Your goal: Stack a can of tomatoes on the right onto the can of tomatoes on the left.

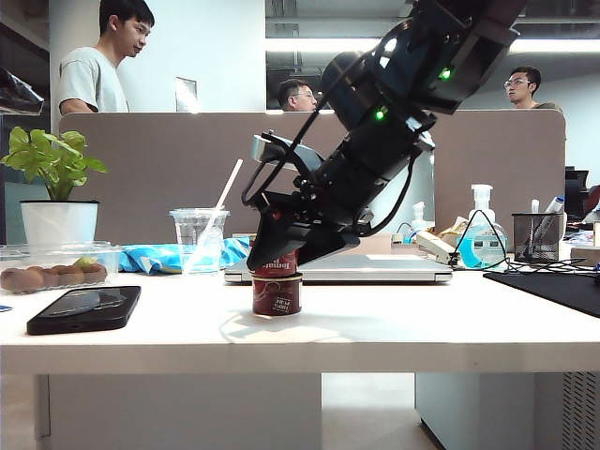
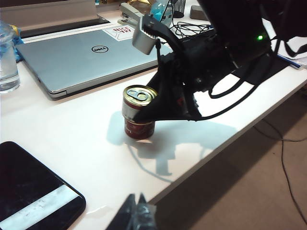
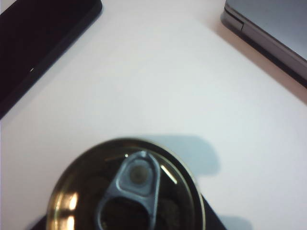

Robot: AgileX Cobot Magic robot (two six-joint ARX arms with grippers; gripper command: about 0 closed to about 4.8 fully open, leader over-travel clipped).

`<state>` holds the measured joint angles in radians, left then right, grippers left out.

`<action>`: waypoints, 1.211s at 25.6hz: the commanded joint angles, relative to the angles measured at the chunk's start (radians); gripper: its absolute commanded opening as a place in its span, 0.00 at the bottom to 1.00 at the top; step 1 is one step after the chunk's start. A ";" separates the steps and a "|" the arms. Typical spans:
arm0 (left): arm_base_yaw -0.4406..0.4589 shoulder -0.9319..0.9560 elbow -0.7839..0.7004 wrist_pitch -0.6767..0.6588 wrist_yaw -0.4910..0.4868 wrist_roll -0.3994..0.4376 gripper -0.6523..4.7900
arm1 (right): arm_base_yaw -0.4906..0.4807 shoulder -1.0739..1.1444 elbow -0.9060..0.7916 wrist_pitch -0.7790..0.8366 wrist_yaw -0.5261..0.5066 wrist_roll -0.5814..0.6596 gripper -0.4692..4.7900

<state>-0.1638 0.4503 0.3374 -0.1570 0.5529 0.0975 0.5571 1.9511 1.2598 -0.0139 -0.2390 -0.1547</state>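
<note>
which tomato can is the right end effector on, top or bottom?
The upper can, with its pull-tab lid showing: the right end effector is around it. The lower can stands free on the table, carrying it.

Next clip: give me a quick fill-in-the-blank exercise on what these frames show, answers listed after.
1. The upper tomato can sits on the ____ tomato can.
2. The right gripper is closed around the ____ can.
3. Behind the cans lies a closed silver ____.
4. The left gripper holds ____.

Missing words: lower; upper; laptop; nothing
</note>
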 commanded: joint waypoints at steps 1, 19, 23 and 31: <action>0.002 -0.002 0.003 0.000 0.001 0.004 0.11 | 0.001 0.005 0.006 -0.005 0.016 -0.005 0.52; 0.002 -0.001 0.003 0.000 0.000 0.008 0.11 | 0.001 0.005 0.006 -0.079 0.038 -0.034 0.87; 0.002 -0.001 0.003 0.000 0.000 0.008 0.11 | 0.001 -0.005 0.010 -0.080 0.037 -0.034 1.00; 0.002 -0.002 0.004 0.040 -0.011 0.003 0.11 | 0.003 -0.148 0.010 -0.171 0.063 -0.033 0.84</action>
<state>-0.1638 0.4496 0.3374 -0.1562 0.5522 0.1013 0.5579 1.8446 1.2659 -0.1406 -0.1936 -0.1883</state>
